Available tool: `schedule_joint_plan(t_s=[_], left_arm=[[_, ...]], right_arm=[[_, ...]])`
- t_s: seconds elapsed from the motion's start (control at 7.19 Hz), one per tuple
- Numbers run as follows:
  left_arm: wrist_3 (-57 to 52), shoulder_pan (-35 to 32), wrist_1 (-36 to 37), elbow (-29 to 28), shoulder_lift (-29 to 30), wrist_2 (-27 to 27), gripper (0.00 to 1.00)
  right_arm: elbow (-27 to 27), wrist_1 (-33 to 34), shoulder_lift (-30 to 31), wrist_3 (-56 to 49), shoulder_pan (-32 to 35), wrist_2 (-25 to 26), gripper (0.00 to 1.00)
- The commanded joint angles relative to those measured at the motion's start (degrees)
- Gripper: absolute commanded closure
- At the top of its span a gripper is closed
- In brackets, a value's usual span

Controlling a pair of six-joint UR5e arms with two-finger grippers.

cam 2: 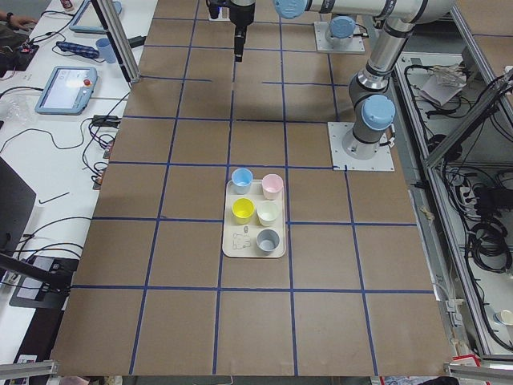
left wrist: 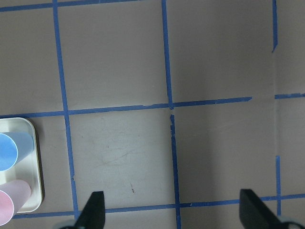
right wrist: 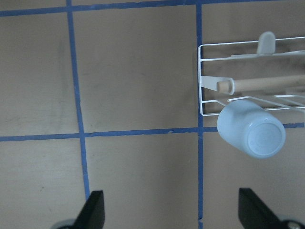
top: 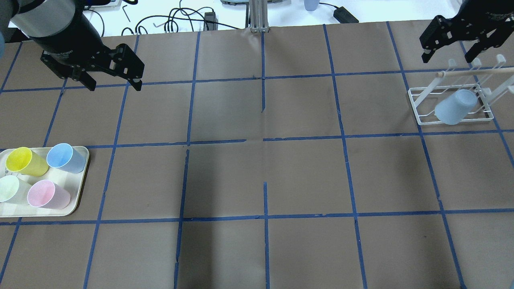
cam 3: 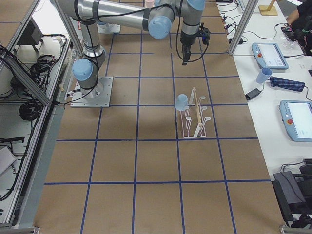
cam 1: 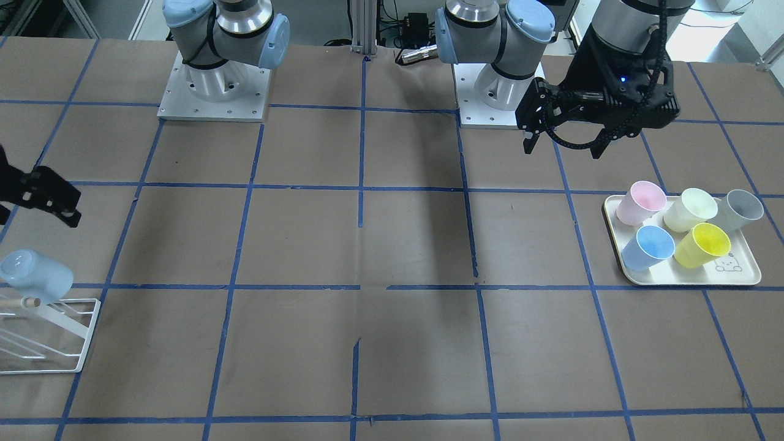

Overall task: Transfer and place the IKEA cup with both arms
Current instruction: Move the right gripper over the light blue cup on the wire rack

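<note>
The IKEA cup [cam 1: 33,275], pale powder-blue, hangs upside down and tilted on a peg of the white wire rack [cam 1: 86,334]. It also shows in the overhead view [top: 455,106], the exterior right view [cam 3: 181,101] and the right wrist view [right wrist: 250,134]. My right gripper [top: 447,59] is open and empty, held above the table just beyond the rack [top: 413,98]. My left gripper [top: 114,86] is open and empty, high above the table beyond the tray; it also shows in the front-facing view [cam 1: 562,147].
A cream tray [cam 1: 686,283] on my left side holds several upright cups: sky-blue [cam 1: 649,247], yellow [cam 1: 704,245], pink [cam 1: 640,203], pale green [cam 1: 691,209] and grey [cam 1: 741,208]. The brown table has a grid of blue tape.
</note>
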State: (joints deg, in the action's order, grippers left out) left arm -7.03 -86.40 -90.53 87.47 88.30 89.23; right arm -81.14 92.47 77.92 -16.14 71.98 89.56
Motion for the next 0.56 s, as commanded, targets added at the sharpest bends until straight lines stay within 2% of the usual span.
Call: schedule_joint_plan(t_s=[0.0, 0.42], left_arm=[[0.00, 0.09, 0.00, -0.11, 0.03, -0.02, 0.00], [0.09, 0.09, 0.00, -0.02, 0.03, -0.20, 0.00]], right_arm=[[-0.16, 5.16, -5.39, -6.16, -3.94, 0.26, 0.00], [-4.80, 8.23, -6.64, -12.57, -7.28, 0.26, 0.00]])
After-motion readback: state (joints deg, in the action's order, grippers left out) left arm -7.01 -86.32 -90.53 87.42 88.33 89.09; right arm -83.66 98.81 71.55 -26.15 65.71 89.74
